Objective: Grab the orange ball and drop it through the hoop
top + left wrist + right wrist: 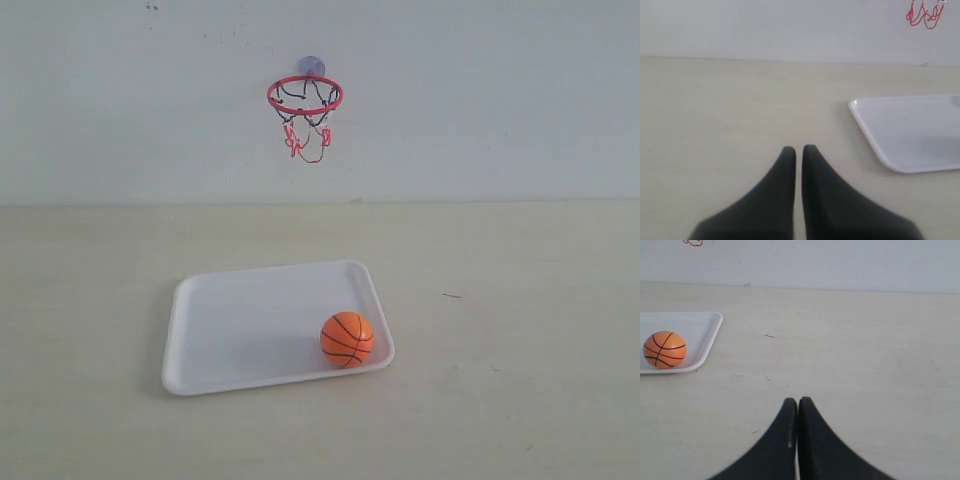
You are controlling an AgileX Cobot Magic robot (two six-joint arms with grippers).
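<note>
Orange ball (pixel 347 339) is seated in a corner of the white tray (pixel 240 320); judged light, smooth, roll-prone, best pinched across its middle. Both the left tool (pixel 798 150) and right tool (pixel 798 401) are clenched, empty.

tray (pixel 240 320): I saw it lying on the table (pixel 520 400), about mid-table.
orange ball (pixel 347 339): I found it in the tray, at its front right corner.
hoop (pixel 304 108): I saw it mounted on the wall (pixel 500 100), behind and above the tray.
</note>
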